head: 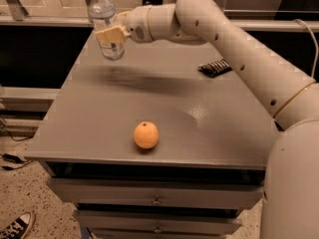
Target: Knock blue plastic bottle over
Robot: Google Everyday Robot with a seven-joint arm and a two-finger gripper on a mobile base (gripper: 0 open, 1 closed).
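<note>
The blue plastic bottle [106, 26], clear with a white cap and a pale label, is at the far left of the grey table [99, 128], leaning slightly left. It looks raised off the table top. My gripper [112, 35] is at the bottle's middle, shut on it. One cream finger [109, 34] lies across the front of the label, and the other is hidden behind the bottle. My arm [214, 29] reaches in from the right, over the back of the table.
An orange [146, 135] lies near the table's front edge. A dark flat object [215, 67] lies at the back right under my arm. Drawers [154, 200] are below the table top. A sneaker [17, 226] is on the floor at lower left.
</note>
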